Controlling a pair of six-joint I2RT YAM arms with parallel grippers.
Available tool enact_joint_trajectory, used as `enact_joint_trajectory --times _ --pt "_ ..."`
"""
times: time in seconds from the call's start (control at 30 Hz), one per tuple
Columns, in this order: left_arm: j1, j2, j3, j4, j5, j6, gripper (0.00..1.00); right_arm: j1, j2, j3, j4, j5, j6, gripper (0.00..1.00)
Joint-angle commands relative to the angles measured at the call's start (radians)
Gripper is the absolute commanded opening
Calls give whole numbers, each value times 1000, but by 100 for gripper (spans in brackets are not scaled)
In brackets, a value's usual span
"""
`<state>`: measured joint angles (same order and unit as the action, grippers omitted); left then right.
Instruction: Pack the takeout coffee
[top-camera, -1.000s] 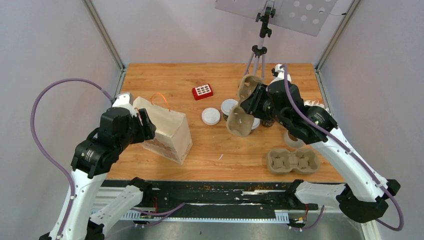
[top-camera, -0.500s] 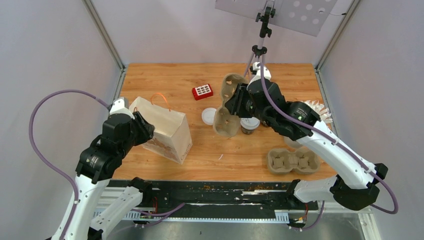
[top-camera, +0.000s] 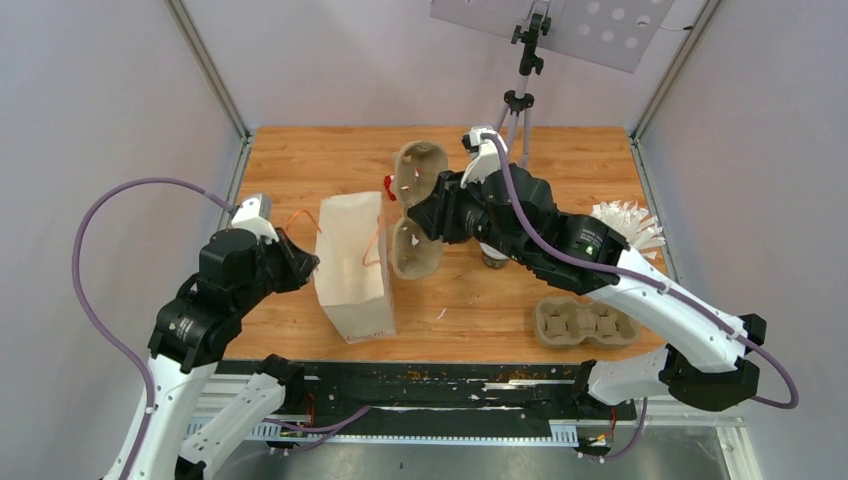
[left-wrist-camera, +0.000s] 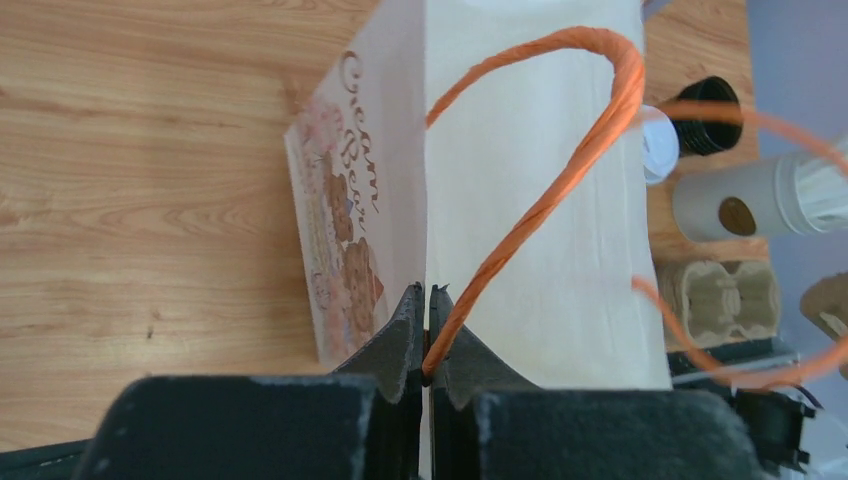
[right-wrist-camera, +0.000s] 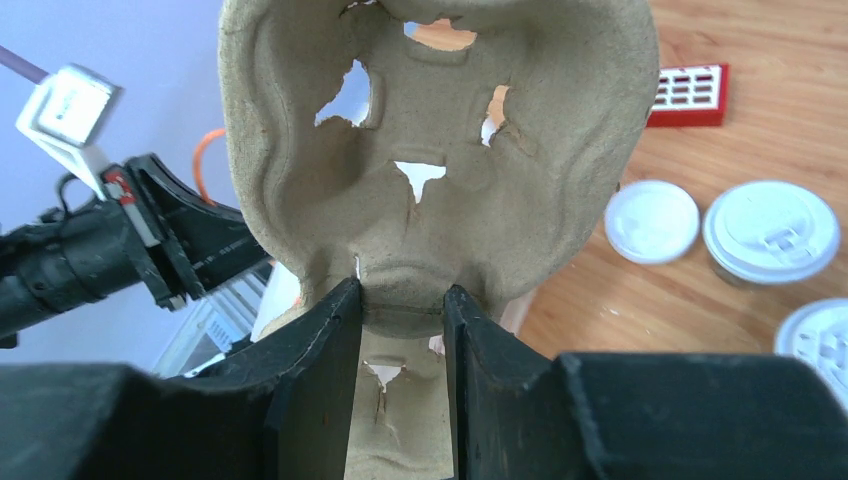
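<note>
A takeout coffee, black with a white lid, stands mid-table, half hidden under my right arm. The right wrist view shows this lidded cup, a loose lid and another lid at the edge. My right gripper is shut on the middle ridge of a grey-brown cup tray, held on edge in the air just right of the paper bag. My left gripper is shut on the bag's orange handle, and the bag stands upright.
A second cup tray lies near the front right. A white cup of wrapped straws stands at the right edge. A red block lies behind the held tray. A tripod stands at the back.
My left gripper shut on the bag's handle, and the bag swung toward the middle. My right arm carried the tray left, up beside the bag.
</note>
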<state>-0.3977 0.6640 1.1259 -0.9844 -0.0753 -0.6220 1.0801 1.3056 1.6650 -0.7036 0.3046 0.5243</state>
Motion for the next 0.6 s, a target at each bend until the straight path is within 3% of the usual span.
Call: enact_joint_trajectory --times 0.0,0.57 --pt "-1 -47 32 26 135 23 0 35 17 72 141 2 -35 30" --pt "-1 -154 -108 160 117 -209 0 185 217 281 168 93 57 30"
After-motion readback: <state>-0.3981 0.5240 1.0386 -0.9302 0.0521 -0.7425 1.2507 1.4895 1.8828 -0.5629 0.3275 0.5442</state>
